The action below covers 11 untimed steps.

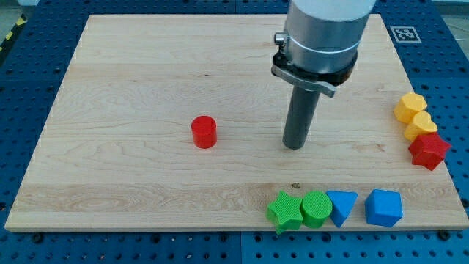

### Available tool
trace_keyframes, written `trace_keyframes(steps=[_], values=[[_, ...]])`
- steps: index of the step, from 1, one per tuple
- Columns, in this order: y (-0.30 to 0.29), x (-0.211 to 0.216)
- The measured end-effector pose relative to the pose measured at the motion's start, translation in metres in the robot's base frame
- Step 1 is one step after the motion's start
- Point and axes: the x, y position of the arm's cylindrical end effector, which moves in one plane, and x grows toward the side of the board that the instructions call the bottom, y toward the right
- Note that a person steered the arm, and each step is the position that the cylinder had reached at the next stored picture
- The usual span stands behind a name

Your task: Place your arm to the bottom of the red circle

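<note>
The red circle (204, 132) is a short red cylinder standing on the wooden board (132, 73), left of the board's middle. My tip (294, 146) rests on the board to the view's right of the red circle, at about the same height in the view and well apart from it. The rod hangs from the grey arm body at the view's top.
Along the board's bottom edge stand a green star (284, 211), a green circle (316, 208), a blue triangle (342, 206) and a blue block (384, 207). At the right edge are two yellow blocks (410, 107) (421, 125) and a red star-like block (429, 150).
</note>
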Motion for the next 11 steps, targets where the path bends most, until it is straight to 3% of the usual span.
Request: trace_keyframes(steps=[6, 9, 11], values=[[-0.04, 0.013], [-0.058, 0.047], [-0.103, 0.059]])
